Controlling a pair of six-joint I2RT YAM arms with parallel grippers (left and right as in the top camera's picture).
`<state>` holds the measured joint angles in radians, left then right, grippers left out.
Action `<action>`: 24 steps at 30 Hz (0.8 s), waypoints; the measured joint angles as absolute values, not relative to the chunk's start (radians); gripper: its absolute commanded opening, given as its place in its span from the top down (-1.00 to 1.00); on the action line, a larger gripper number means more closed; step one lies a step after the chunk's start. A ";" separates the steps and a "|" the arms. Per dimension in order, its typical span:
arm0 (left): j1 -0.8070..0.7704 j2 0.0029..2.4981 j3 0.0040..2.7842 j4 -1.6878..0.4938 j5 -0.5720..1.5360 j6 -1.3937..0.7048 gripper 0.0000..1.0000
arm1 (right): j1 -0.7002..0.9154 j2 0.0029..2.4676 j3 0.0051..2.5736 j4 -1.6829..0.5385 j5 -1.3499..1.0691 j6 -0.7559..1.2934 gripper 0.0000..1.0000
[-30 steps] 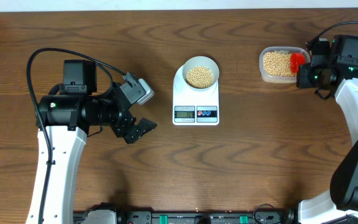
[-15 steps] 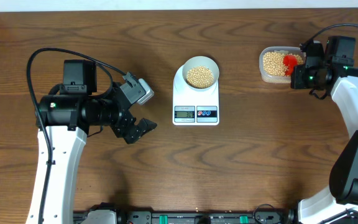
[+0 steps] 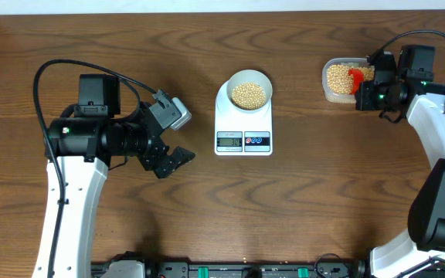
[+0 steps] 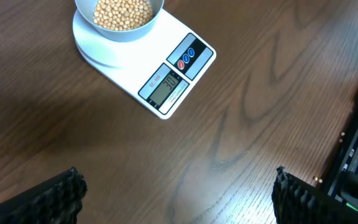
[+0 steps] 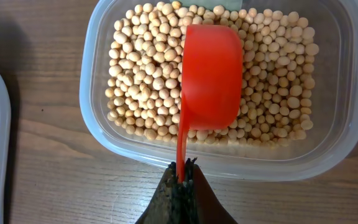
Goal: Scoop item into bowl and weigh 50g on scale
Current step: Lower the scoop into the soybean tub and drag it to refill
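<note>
Scooping step, by my judgement: my right gripper [image 5: 182, 179] pinches the handle of a red plastic scoop [image 5: 210, 74] over tan round beans [image 5: 142, 87] in a clear plastic tub [image 5: 98, 134]. My left gripper [image 4: 179, 199] gapes idle. Part-filled pale blue-grey bowl [image 3: 263, 78] sits on flat white digital scale [image 4: 135, 62]. Next: dig, lift level.

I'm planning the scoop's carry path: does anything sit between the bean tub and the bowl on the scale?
Nothing visible does. Only bare tabletop lies between the tub and the bowl on the scale; the left gripper hangs off that line.
</note>
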<state>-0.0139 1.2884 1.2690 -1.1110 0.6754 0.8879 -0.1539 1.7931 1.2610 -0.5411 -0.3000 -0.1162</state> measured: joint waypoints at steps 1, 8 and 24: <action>-0.014 1.288 1.269 -1.111 0.675 0.888 -0.96 | -0.154 1.793 1.261 -0.541 -0.300 -0.115 0.98; -0.014 1.288 1.269 -1.111 0.675 0.888 -0.96 | -0.154 1.793 1.261 -0.541 -0.300 -0.105 0.98; -0.014 1.288 1.269 -1.111 0.675 0.888 -0.96 | -0.154 1.793 1.261 -0.538 -0.301 -0.018 0.98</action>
<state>-0.0139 1.2884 1.2690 -1.1110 0.6754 0.8875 -0.1535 1.7931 1.2610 -0.5381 -0.3012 -0.0177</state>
